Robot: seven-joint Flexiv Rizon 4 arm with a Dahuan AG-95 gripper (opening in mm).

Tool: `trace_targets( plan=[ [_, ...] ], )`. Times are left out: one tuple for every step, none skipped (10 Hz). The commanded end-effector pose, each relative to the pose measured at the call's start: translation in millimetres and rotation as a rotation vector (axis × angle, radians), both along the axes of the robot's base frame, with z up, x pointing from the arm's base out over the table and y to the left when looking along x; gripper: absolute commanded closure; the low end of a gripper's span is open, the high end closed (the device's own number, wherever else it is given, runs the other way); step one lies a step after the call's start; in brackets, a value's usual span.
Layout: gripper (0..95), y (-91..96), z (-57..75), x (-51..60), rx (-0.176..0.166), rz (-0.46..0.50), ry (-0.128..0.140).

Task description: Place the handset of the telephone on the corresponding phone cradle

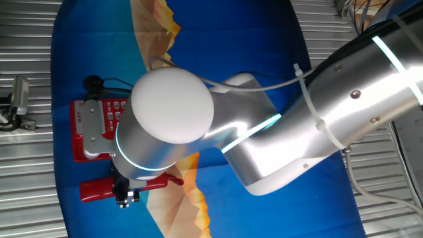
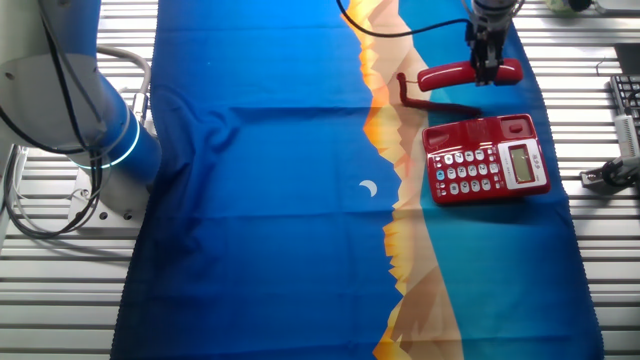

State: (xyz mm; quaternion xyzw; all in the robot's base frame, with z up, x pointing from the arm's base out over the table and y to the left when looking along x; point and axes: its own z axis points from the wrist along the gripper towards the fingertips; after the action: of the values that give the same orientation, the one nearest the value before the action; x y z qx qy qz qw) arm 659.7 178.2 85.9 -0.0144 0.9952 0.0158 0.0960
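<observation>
One gripper (image 2: 487, 68) clamps the handset (image 2: 470, 75) at its middle, near the cloth's far edge. We see its long axis parallel to the phone cradle (image 2: 480, 128), which lies just beside it on the telephone (image 2: 487, 160).

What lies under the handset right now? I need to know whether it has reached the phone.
Only blue cloth shows under the handset, clear of the telephone. The gripper covers its middle.

My worktop (image 2: 60, 290) is ribbed metal, covered by a blue cloth (image 2: 260, 200) with an orange mountain print. The telephone (image 2: 487, 160) sits flat on that cloth, near its edge, keypad and screen facing up.
</observation>
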Motion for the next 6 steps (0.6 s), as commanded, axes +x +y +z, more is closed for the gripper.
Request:
trace_targets(
  plan=[
    [95.0, -1.8, 1.5, -0.6, 0.005, 0.002, 0.003],
    [95.0, -3.9, 2.5, -0.3, 0.006, 0.004, 0.004],
    [95.0, -6.3, 3.0, -0.2, 0.007, 0.006, 0.004],
    [95.0, -8.6, 3.3, -0.3, 0.009, 0.008, 0.004],
    [95.0, -11.2, 3.7, -0.4, 0.009, 0.009, 0.003],
    [95.0, -14.0, 4.3, -0.5, 0.01, 0.011, 0.003]
  ],
)
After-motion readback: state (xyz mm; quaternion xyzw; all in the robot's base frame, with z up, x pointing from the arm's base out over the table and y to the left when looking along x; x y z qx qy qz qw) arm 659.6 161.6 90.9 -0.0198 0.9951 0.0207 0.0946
